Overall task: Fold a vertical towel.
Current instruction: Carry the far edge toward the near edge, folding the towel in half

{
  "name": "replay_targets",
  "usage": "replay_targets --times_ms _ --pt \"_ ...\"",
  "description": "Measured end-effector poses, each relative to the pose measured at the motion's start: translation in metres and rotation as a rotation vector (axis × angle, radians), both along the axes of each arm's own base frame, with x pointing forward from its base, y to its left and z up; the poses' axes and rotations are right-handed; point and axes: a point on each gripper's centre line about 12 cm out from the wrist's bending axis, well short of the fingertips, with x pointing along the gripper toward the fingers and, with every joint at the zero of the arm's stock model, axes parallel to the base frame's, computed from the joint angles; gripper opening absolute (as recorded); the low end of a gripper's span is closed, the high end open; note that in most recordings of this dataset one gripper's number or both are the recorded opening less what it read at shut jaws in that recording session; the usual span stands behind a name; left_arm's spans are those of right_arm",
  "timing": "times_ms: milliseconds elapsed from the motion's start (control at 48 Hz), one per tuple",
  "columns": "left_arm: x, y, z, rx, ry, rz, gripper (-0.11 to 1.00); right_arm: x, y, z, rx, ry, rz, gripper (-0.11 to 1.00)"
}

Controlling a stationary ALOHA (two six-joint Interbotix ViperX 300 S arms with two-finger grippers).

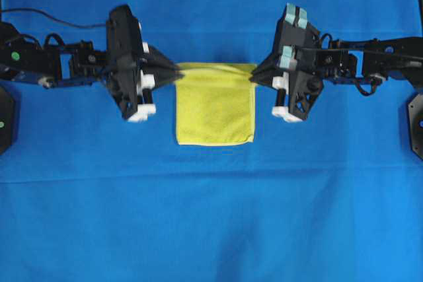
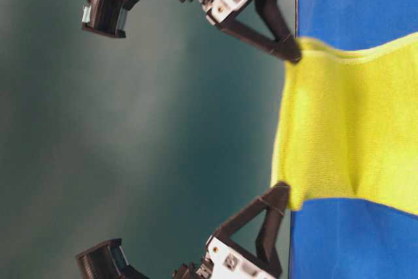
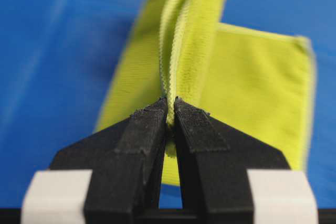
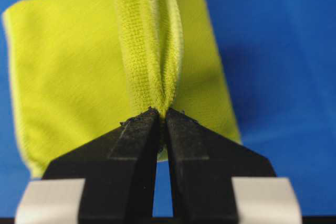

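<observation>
The left tool [image 1: 177,74] and right tool [image 1: 254,77] each clamp a corner of the towel [image 1: 215,107], lifted between them; the fold is begun, not yet laid down.

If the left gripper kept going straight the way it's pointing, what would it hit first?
Likely the lower-lying part of the fuzzy yellow-green towel that the left gripper already pinches; depth is uncertain.

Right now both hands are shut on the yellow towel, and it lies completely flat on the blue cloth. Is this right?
Not quite. The left hand and right hand are shut on the towel, but its gripped end is lifted off the blue cloth; the table-level view shows it.
</observation>
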Motion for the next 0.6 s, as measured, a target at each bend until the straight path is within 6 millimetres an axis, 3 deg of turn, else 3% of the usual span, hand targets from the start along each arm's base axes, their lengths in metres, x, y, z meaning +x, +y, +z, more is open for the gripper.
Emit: replay_targets --times_ms 250,604 --pt "0.005 -0.029 -0.027 -0.073 0.065 -0.044 0.03 -0.004 0.018 -0.015 0.042 0.034 0.019 0.06" --pt "0.006 -0.041 -0.061 -0.083 0.153 -0.071 0.03 0.008 0.029 -0.043 0.046 0.054 0.054 0.06"
